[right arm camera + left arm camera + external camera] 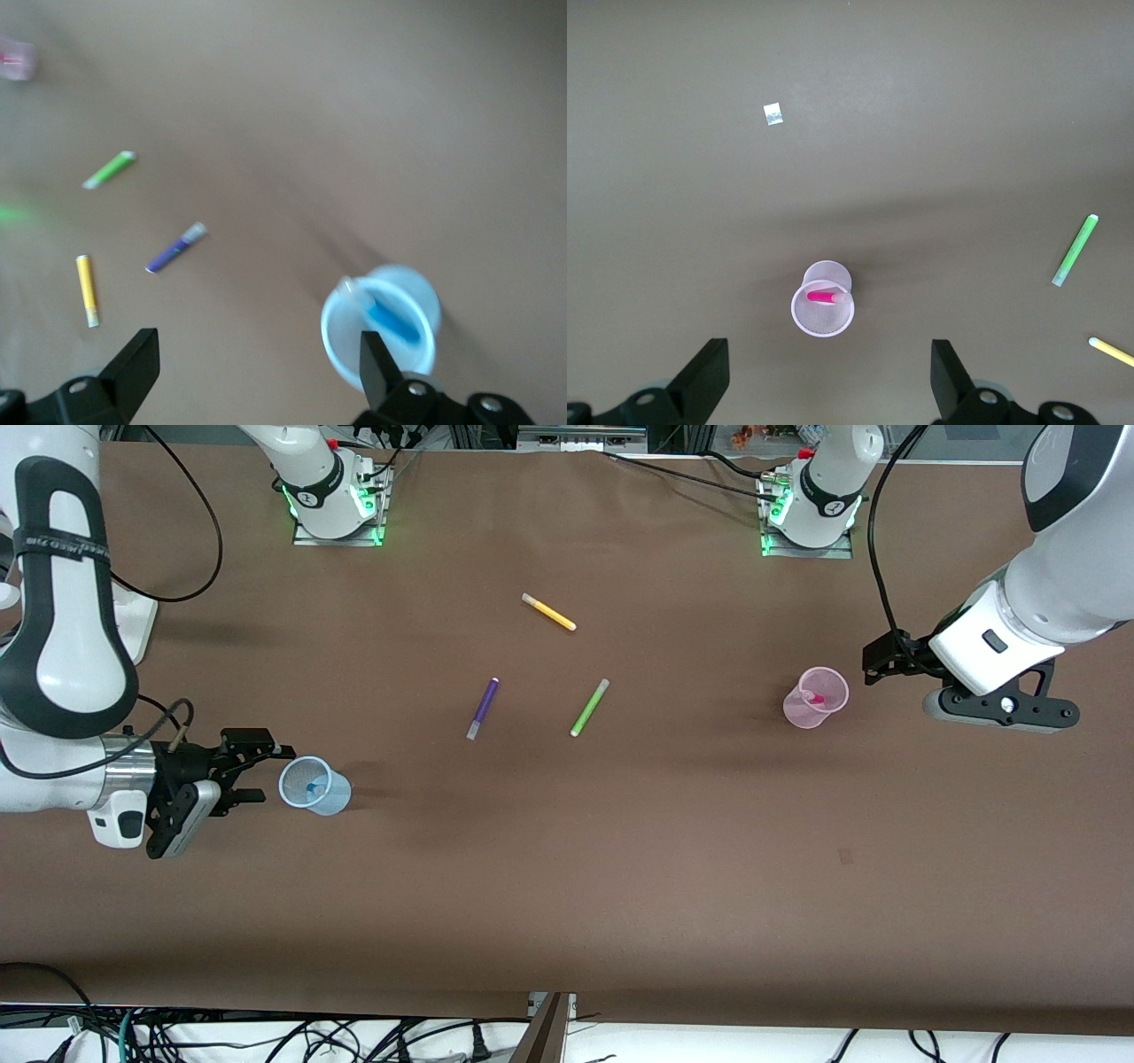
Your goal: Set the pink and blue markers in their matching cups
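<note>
Markers both sit inside matching cups: blue marker (pixel 314 788) at three o'clock of the released right gripper (pixel 262 773); left gripper (pixel 877 662), released, beside pink cup (pixel 816 699).

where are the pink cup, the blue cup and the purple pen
pink cup (pixel 804 713): front view, on its side wall
blue cup (pixel 334 796): front view, on its side wall
purple pen (pixel 485 704): front view, on the middle of its barrel
</note>
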You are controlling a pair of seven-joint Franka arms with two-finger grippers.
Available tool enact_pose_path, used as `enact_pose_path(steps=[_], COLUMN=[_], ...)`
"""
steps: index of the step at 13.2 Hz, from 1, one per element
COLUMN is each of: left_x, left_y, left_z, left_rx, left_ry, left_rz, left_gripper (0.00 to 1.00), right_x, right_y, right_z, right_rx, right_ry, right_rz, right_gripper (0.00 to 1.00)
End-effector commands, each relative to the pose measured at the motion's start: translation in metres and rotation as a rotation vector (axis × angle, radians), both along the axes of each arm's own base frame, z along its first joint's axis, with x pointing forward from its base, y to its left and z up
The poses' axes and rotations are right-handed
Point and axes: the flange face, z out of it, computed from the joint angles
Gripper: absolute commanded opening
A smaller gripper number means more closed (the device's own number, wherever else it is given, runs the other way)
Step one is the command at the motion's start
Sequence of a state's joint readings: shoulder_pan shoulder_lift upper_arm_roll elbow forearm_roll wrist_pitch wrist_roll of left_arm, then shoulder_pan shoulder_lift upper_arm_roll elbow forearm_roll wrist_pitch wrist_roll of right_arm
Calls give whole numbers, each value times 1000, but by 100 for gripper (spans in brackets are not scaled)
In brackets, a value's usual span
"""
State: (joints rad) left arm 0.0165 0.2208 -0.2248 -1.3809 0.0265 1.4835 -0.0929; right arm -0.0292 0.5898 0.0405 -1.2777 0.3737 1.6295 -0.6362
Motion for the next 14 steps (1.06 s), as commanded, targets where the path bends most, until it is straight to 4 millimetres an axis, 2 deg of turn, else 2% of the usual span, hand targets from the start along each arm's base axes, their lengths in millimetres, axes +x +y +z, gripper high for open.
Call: enact_pose_path(steps=[1,3,4,5,6,7,8,9,10,12,14], left_x=[-2,-5,-15,-23,-29,-34,-41,-50,-57,-68,-75], left_y=[0,3,-2,-3,-2,-1,3,6,7,13,17], left_z=[1,7,14,12,16,23,25,31,32,34,32], left_rx=[32,32,38,48,52,53,56,55,56,63,58], left_ry=[38,32,8,-13,-26,-45,-66,-106,-129,-127,-96], left_rz=[4,2,-7,-8,5,8,12,17,19,47,90], left_gripper=[100,100,100,100,100,100,100,100,100,100,100], right_x=[-3,-11,-16,-20,-25,-32,-40,-48,-56,-81,-101], right_y=[10,3,1,2,5,10,22,31,31,29,36], right_z=[32,44,57,60,66,83,91,108,123,141,153], right_rx=[-175,-298,-353,-428,-477,-512,-568,-607,-619,-610,-581], right_ry=[53,100,104,123,137,133,146,131,109,86,8], right_rz=[-119,-203,-253,-304,-348,-386,-420,-455,-464,-466,-456], right_gripper=[100,100,100,100,100,100,100,100,100,100,100])
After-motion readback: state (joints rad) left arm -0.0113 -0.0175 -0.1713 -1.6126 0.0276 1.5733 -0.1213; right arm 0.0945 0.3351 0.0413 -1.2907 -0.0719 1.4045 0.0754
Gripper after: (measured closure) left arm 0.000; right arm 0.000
